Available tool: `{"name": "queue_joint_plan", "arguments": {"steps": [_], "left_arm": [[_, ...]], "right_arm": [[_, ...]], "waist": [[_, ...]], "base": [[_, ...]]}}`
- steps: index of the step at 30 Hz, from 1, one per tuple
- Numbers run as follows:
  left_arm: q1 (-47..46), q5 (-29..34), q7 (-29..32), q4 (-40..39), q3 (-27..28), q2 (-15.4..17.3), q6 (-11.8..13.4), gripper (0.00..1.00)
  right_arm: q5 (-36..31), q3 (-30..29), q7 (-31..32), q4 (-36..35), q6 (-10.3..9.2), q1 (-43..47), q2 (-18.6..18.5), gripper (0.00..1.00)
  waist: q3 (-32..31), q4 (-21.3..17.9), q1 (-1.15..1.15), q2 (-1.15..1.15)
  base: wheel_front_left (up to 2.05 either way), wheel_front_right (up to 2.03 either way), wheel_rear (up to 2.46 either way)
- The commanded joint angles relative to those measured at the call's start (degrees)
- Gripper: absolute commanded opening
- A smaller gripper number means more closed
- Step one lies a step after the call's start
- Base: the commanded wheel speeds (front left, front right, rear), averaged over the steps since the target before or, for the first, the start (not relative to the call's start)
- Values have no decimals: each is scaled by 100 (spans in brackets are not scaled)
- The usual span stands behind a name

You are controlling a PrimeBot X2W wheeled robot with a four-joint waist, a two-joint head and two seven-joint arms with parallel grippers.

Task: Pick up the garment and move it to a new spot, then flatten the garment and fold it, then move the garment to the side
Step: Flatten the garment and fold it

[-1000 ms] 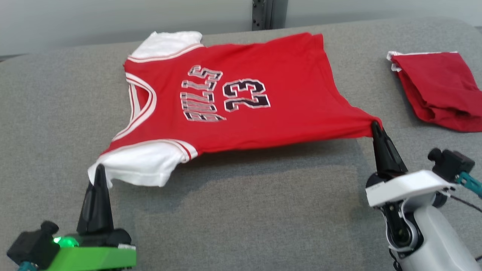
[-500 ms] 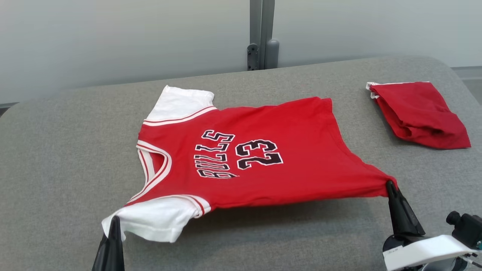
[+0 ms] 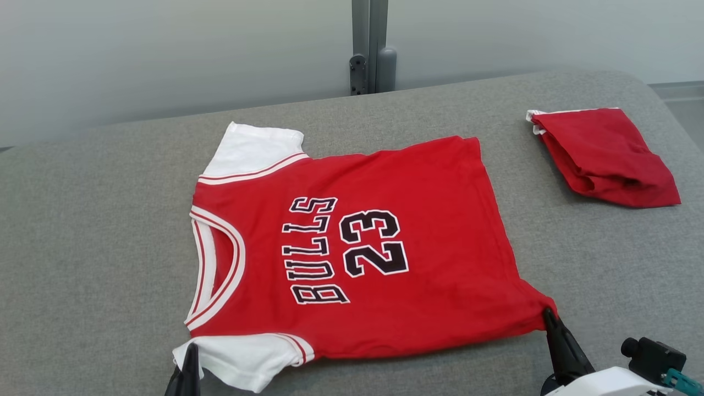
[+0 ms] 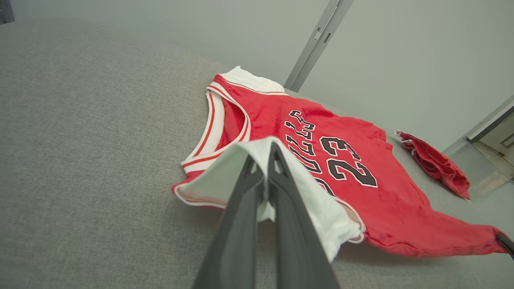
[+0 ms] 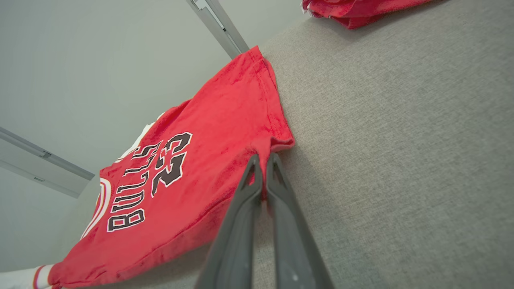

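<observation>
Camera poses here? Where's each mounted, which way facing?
Head: on the head, facing forward and down at the jersey spread on the grey table; left gripper and right gripper tips at the bottom edge.
Left wrist: on that wrist, facing along its shut fingers, clamped on the white sleeve, across the jersey.
Right wrist: on that wrist, facing along its shut fingers, clamped on the hem corner.
Shared: all three show the jersey and the red cloth.

Head view looks down on the jersey (image 3: 440, 220); both wrist views face it low and close.
</observation>
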Motion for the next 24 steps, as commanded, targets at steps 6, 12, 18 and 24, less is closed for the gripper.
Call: {"name": "queue_joint_plan", "arguments": {"steps": [6,12,18,24], "left_arm": [[-496,-163,-69,488,-60,-39,-85,0],[-962,-187,-163,674,-12,-49,-101,0],[-1855,-42,-123,1088,-166,76,-149,0],[-2872,-2,-220,1901,-113,98,-180,0]], "right_arm": [[102,141,-147,474,-1,-375,36,0],[409,221,-267,561,-1,-675,88,0],[627,197,-341,706,-1,-1120,135,0],[521,154,-392,1050,-1,-1664,217,0]], "waist": [[220,4,1,0],[392,-15,1,0],[602,-15,1,0],[876,-64,1,0]], "base": [[0,0,0],[0,0,0],[0,0,0],[0,0,0]]}}
